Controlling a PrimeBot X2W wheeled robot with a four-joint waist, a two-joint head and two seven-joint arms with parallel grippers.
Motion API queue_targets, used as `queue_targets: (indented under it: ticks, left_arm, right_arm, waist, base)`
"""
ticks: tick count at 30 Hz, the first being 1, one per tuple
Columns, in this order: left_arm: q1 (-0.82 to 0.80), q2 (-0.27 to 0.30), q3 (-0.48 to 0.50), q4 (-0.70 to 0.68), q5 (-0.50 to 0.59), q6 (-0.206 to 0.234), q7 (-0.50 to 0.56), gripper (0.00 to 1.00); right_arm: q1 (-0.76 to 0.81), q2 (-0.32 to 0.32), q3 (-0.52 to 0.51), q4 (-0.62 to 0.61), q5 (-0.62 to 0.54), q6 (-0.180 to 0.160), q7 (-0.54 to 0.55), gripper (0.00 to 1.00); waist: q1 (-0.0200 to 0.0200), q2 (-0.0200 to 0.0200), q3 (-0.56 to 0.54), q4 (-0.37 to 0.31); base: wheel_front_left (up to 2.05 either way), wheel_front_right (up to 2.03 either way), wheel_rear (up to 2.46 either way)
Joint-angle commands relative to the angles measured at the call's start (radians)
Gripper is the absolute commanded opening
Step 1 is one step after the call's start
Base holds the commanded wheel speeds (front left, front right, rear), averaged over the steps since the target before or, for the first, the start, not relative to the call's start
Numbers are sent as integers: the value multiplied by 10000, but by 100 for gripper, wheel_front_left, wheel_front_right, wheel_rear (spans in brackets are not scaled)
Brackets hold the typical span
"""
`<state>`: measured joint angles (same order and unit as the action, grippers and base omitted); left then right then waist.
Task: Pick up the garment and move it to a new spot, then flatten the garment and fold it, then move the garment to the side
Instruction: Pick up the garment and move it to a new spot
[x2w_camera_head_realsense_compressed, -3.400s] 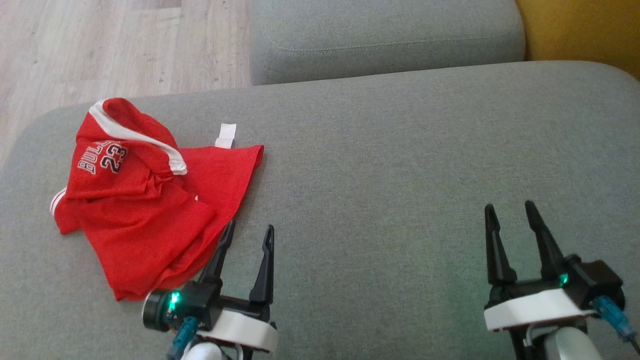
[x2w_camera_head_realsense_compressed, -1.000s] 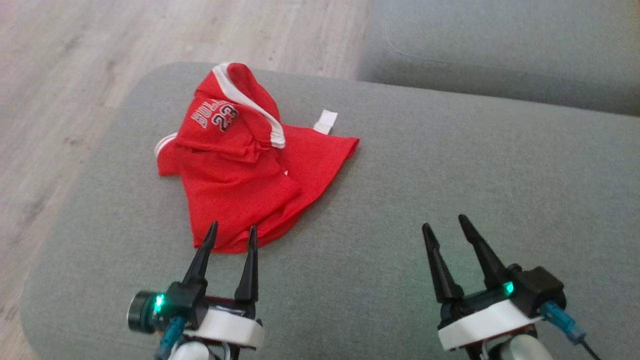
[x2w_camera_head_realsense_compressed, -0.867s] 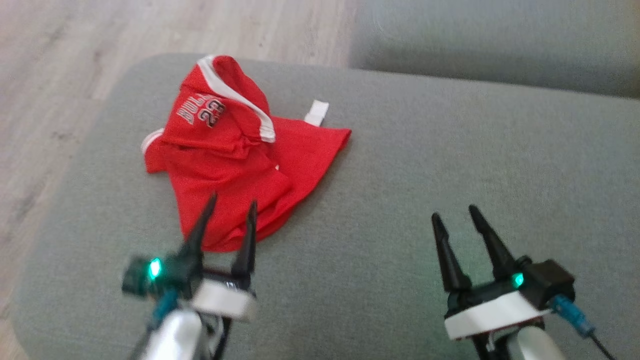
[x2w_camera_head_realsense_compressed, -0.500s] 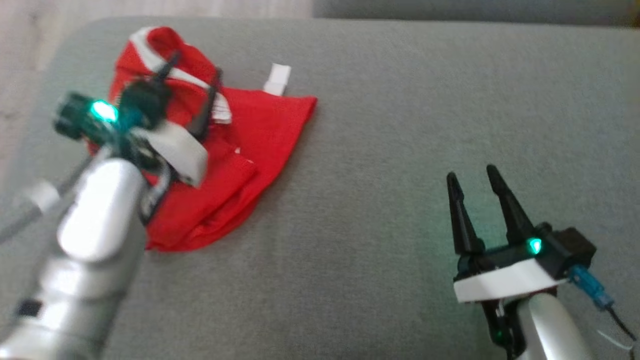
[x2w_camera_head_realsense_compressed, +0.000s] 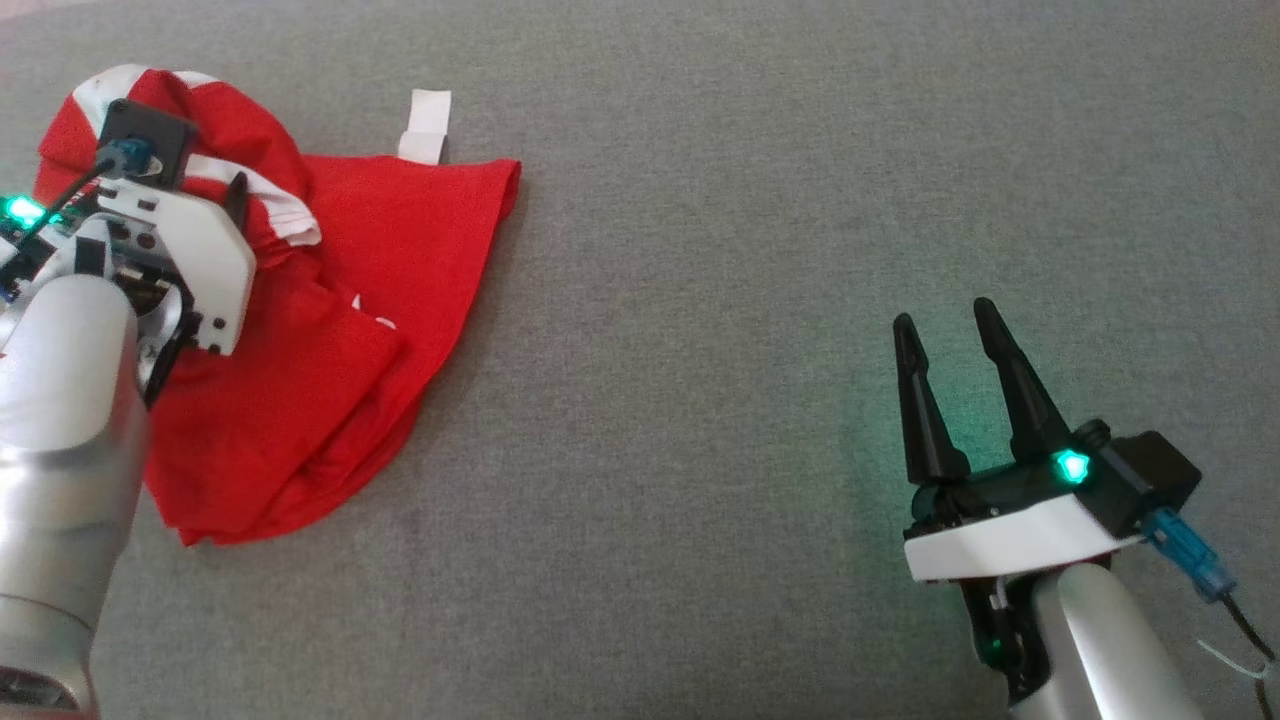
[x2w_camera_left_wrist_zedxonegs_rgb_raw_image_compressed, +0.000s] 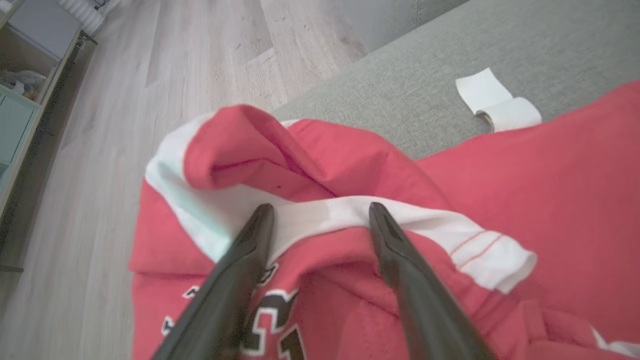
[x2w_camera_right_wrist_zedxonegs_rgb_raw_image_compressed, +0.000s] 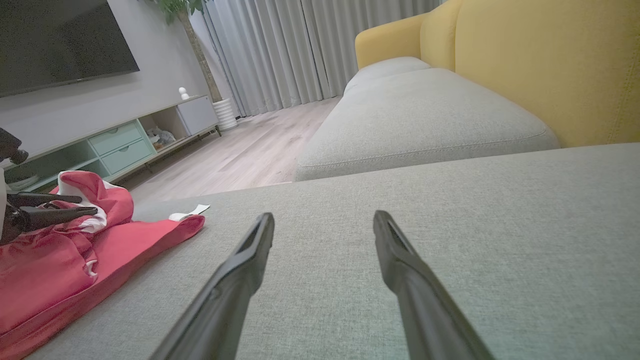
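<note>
The grey sofa cushion (x2w_camera_head_realsense_compressed: 760, 250) lies beneath me, with the red jersey (x2w_camera_head_realsense_compressed: 400, 260) crumpled on it at ten o'clock in my head view. My left gripper (x2w_camera_left_wrist_zedxonegs_rgb_raw_image_compressed: 320, 212) stands wide over it, tips at its white trim (x2w_camera_left_wrist_zedxonegs_rgb_raw_image_compressed: 435, 222), clasping nothing. My right gripper (x2w_camera_head_realsense_compressed: 945, 312), at four o'clock, is wide and empty. A white label (x2w_camera_head_realsense_compressed: 425, 125) lies at the jersey's twelve o'clock.

A grey upholstered seat cushion (x2w_camera_head_realsense_compressed: 760, 200) is stretching across the foreground, with a second grey cushion (x2w_camera_right_wrist_zedxonegs_rgb_raw_image_compressed: 425, 120) lying beyond it beside a yellow sofa back (x2w_camera_right_wrist_zedxonegs_rgb_raw_image_compressed: 550, 65). Pale wood flooring (x2w_camera_right_wrist_zedxonegs_rgb_raw_image_compressed: 250, 150) is running toward grey curtains (x2w_camera_right_wrist_zedxonegs_rgb_raw_image_compressed: 310, 45). A dark television (x2w_camera_right_wrist_zedxonegs_rgb_raw_image_compressed: 55, 40) is hanging above a low media console (x2w_camera_right_wrist_zedxonegs_rgb_raw_image_compressed: 120, 140) with pale green drawers.
</note>
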<state>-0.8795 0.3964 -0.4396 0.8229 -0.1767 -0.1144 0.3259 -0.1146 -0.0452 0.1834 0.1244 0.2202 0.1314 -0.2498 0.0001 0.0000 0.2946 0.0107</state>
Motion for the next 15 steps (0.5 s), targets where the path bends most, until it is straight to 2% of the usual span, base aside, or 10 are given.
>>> queue_targets:
  ticks: [1,3,5,15]
  left_arm:
    - [-586,542,329,-69,-67,41,-16,100]
    - [-596,507,236,119,-104,6,3,100]
    - [-636,486,147,152,-144,-31,-172,0]
    - [-1040,45,-27,-859,-375,-95,-2511,0]
  right_arm:
    - [-348,-50,217,-377,49,-7,-120,100]
    - [-367,-50,183,-357,43,-7,-120,100]
    - [-389,-50,151,-329,38,-7,-120,100]
    - [-261,-50,26,-114,68,-7,-120,100]
  waist:
    - [-1,0,79,-78]
    - [-1,0,87,-97]
    - [-1,0,80,-101]
    - [-1,0,-675,87]
  base:
    - [0,0,0]
    - [0,0,0]
    - [0,0,0]
    - [0,0,0]
